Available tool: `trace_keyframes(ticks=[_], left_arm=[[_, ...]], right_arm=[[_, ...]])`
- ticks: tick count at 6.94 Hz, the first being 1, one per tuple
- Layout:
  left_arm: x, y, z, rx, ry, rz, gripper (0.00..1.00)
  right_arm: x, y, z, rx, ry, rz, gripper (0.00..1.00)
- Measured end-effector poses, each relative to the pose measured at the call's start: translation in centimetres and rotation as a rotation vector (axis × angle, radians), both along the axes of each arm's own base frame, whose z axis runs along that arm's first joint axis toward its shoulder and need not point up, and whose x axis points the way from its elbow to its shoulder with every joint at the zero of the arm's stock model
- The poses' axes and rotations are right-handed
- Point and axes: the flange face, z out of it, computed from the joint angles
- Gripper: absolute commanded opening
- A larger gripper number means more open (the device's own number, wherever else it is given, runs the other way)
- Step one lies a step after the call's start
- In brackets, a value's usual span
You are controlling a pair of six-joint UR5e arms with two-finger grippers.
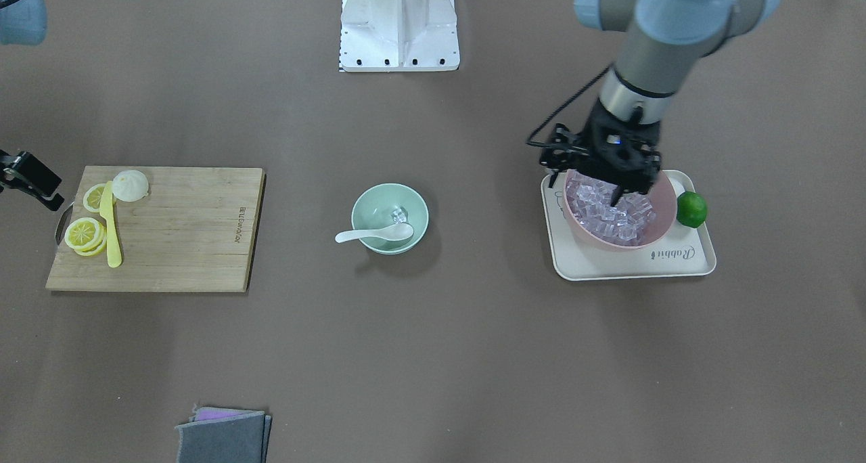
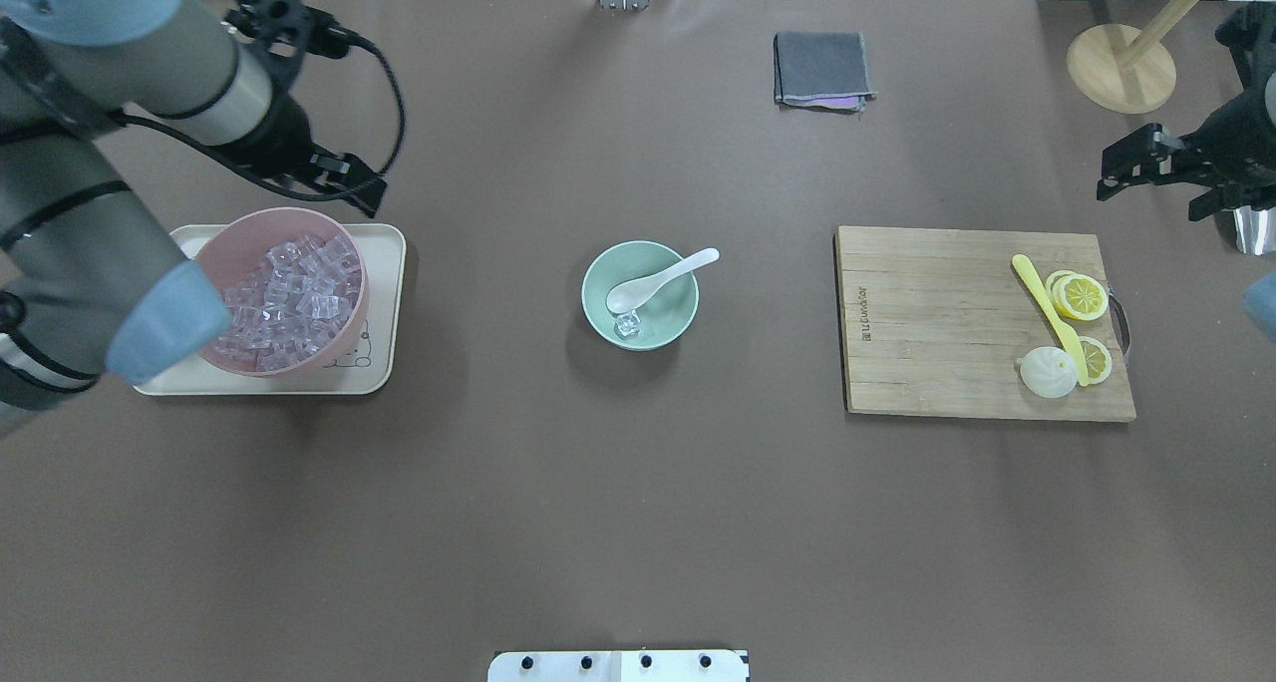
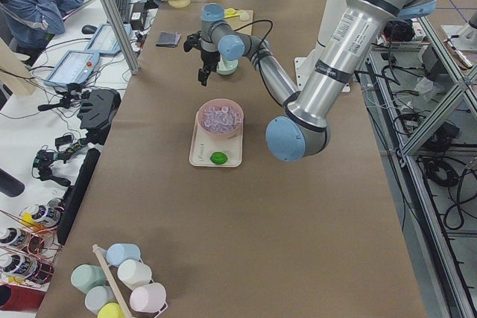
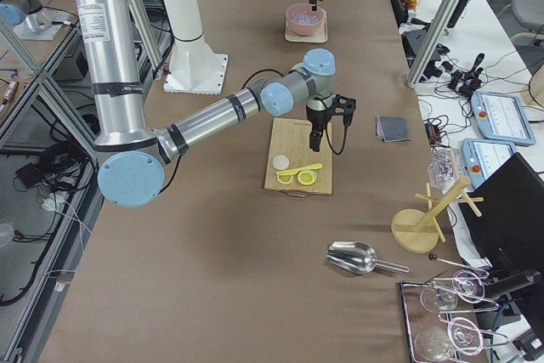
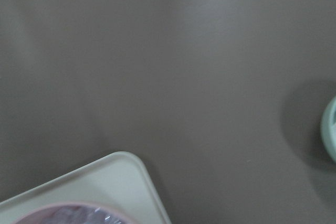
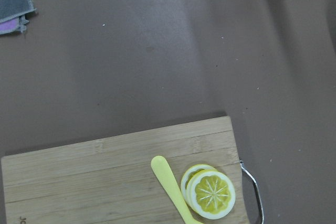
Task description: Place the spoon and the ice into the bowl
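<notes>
The mint-green bowl stands mid-table and also shows in the overhead view. The white spoon lies in it, its handle over the rim. One clear ice cube sits in the bowl beside the scoop. Many more ice cubes fill the pink bowl. My left gripper hangs over the pink bowl's far rim. Its fingers are apart, and I see nothing between them. My right gripper hovers off the cutting board's outer end. It is open.
The pink bowl and a lime sit on a white tray. A wooden cutting board carries a yellow knife, lemon slices and a white bun. A grey cloth lies at the far edge. A wooden stand stands beside my right arm.
</notes>
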Motion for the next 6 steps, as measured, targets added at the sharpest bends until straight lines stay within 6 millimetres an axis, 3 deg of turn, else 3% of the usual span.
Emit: trace_keyframes(ticks=[1, 3, 4, 6], left_arm=[[-5.2, -0.7, 5.0, -0.094, -0.012, -0.052, 0.98], [-15.3, -0.8, 12.8, -0.212, -0.025, -0.160, 0.98], [-19.3, 0.2, 16.3, -0.217, -0.026, -0.152, 0.98], [-24.2, 3.2, 22.5, -0.227, -0.052, -0.125, 0.98]], right_arm=[[1.8, -0.6, 1.0, 0.022, 0.001, -0.021, 1.00], [5.4, -1.7, 3.9, 0.061, 0.000, -0.079, 1.00], [7.2, -2.3, 5.6, 0.081, 0.003, -0.110, 1.00], [10.2, -3.0, 8.6, 0.118, 0.010, -0.161, 1.00]])
